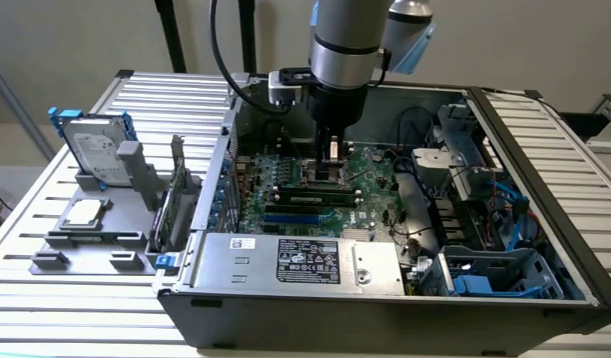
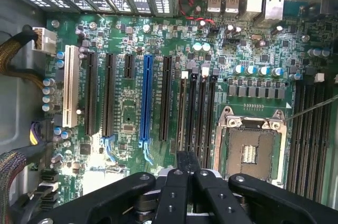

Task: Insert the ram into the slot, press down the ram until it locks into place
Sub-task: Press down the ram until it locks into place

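Open case [image 1: 544, 164], top clear; access from above. Gripper [image 1: 332, 153] hangs low over the motherboard [image 1: 285, 168] centre. Just nearer than it, a ram [image 1: 315, 199] sits in its slot [image 1: 315, 204]. Power supply [image 1: 295, 261] blocks the near side. Drive cage [image 1: 474, 156] and cables [image 1: 420, 216] crowd the exterior view's right. Case wall and upright card [image 1: 176, 194] bound the left.

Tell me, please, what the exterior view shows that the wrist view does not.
Exterior view: the silver hard drive in its blue bracket and the grey labelled power-supply box. Wrist view: the long white expansion slot and the silver rear port connectors. Both: the green motherboard, the long black memory slots and the black gripper.
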Tool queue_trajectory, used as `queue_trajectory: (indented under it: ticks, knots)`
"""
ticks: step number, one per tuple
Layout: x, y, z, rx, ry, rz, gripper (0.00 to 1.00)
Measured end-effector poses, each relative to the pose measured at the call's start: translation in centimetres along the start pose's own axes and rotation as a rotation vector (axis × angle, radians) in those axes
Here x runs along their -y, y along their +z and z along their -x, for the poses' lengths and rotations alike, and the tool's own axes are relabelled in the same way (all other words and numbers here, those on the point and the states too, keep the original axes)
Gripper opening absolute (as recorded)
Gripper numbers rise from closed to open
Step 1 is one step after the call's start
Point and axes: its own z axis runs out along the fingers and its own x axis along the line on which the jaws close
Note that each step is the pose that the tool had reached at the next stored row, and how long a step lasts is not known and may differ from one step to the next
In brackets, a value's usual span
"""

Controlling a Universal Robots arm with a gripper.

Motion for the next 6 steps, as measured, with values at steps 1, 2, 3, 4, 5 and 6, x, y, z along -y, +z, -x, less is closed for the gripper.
queue_trajectory:
  ticks: [1, 2, 3, 4, 5, 6]
  knots:
    - [0.0, 0.0, 0.0, -0.0001, 0.0, 0.0, 0.1]
    - [0.0, 0.0, 0.0, 0.0, 0.0, 0.0, 0.1]
    - [0.0, 0.0, 0.0, 0.0, 0.0, 0.0001, 0.1]
    - [0.0, 0.0, 0.0, -0.0001, 0.0, 0.0, 0.1]
    - [0.0, 0.0, 0.0, 0.0, 0.0, 0.0001, 0.1]
    - [0.0, 0.0, 0.0, 0.0, 0.0, 0.0, 0.1]
